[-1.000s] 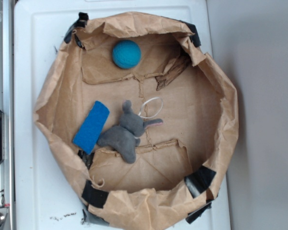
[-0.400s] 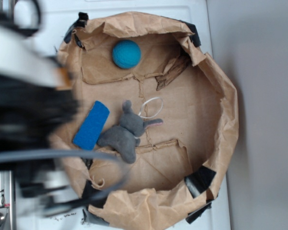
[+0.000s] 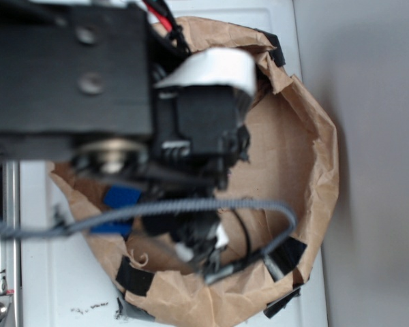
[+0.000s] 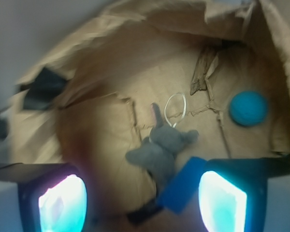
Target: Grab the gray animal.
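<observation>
gripper (image 4: 142, 203) spread wide, holding nothing. small gray plush mouse toy (image 4: 160, 146) sits centre frame, just above the gap between the fingers, long axis diagonal.

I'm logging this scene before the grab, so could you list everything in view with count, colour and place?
gray animal: one, gray, middle of the bag floor, touching the blue block.
blue block: one, blue, flat, beside the animal.
ball: one, teal, near the bag wall.
wire loop: one, pale, by the animal's head.
paper bag: one, brown, black tape on its rim, holding all of these.
surface: white, under the bag.
pincer: one, open, above the bag.
</observation>
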